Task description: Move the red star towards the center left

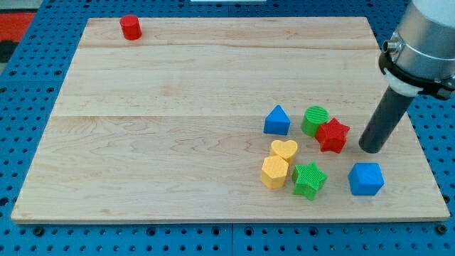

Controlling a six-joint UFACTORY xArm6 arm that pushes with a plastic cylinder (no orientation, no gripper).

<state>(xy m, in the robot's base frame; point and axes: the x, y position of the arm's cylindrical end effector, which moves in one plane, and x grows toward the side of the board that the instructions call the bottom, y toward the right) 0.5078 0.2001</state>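
The red star (332,135) lies on the wooden board (178,128) at the view's right, touching a green cylinder (314,119) on its upper left. My tip (370,148) rests on the board just right of the red star, a small gap apart from it. A blue cube (366,178) sits below my tip.
A blue triangular block (277,121) lies left of the green cylinder. A yellow heart (284,150), a yellow hexagon (274,171) and a green star (309,180) cluster below the red star. A red cylinder (130,27) stands at the top left. The board's right edge is near.
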